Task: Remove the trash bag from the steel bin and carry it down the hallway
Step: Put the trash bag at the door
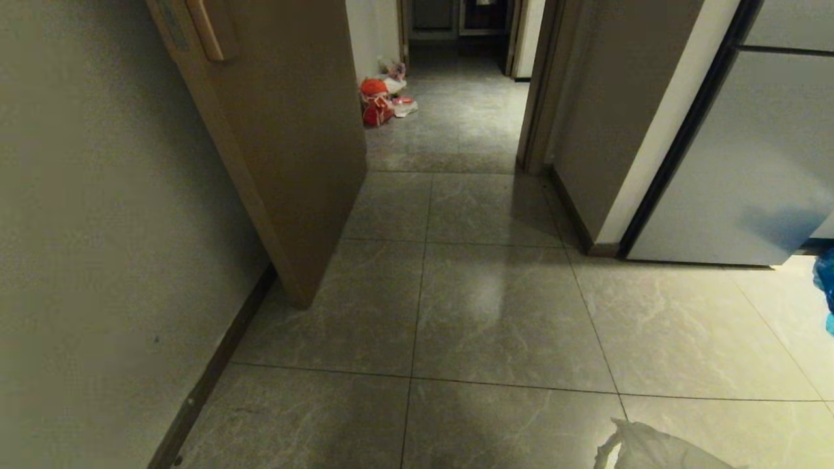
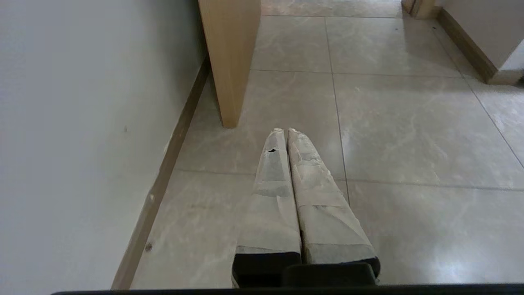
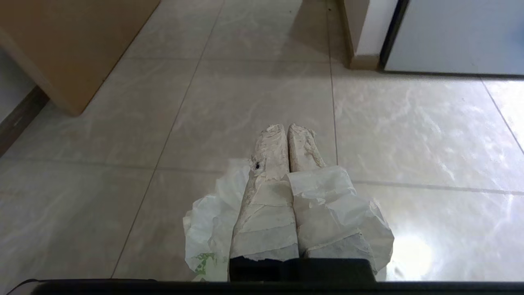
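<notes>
Crinkled whitish plastic pokes into the head view at the near right edge: that is the trash bag [image 1: 651,448], just above the grey marbled floor [image 1: 495,312]. Over to the right wrist view, and the right gripper [image 3: 287,129] has its two tape-wrapped fingers [image 3: 268,196] pressed together with the trash bag [image 3: 213,229] pinched between them; thin plastic drapes over one finger and bulges out on both sides of the pair (a faint green mark shows on the film low down). Left gripper [image 2: 285,132] now, in its own wrist view: fingers [image 2: 270,205] shut tight against each other, nothing between them, pointing out over the tiles near the cream wall [image 2: 82,123] and its dark baseboard [image 2: 163,176].

Ahead, an open wooden door [image 1: 287,150] stands on the left, its edge close to the left wall. Past it the hallway [image 1: 456,124] runs away between dark door frames. Far down on the left side of that passage sits a red bag [image 1: 376,104] among some pale clutter against the wall. On the right, a large grey panel [image 1: 736,169] with a dark edge, and something blue [image 1: 825,280] peeks in at the right border. No steel bin shows in any view.
</notes>
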Available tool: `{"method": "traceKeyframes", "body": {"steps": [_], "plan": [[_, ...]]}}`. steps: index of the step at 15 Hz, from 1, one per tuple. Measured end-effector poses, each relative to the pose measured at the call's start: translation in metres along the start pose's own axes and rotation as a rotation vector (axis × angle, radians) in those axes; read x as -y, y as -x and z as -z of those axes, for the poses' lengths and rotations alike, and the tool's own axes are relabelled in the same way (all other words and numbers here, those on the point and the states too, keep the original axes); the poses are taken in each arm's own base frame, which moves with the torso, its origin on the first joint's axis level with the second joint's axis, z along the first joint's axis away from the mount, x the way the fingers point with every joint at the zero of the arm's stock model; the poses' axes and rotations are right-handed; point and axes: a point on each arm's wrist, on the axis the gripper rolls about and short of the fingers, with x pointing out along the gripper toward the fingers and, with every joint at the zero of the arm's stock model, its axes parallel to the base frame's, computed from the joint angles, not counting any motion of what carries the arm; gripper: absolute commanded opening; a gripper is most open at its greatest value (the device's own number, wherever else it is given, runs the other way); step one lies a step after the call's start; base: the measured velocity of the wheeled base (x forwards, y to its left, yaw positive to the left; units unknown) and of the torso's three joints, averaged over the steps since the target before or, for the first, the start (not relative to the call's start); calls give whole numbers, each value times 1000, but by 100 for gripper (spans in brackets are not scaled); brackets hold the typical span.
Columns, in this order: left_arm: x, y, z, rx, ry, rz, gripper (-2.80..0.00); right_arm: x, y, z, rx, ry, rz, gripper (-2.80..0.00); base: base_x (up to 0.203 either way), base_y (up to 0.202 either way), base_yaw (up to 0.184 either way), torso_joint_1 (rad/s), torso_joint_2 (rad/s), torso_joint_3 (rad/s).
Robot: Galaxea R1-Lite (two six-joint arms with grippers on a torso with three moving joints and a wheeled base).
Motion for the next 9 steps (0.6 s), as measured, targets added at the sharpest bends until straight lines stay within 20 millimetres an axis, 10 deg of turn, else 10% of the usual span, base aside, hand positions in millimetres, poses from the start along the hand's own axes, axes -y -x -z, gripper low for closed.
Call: {"method": "traceKeyframes", "body": {"steps": [9], "plan": [[0,0,0,0,0,0,-280,0,0,0,1,0,0,-280,192,0,1,2,3,3]]}}
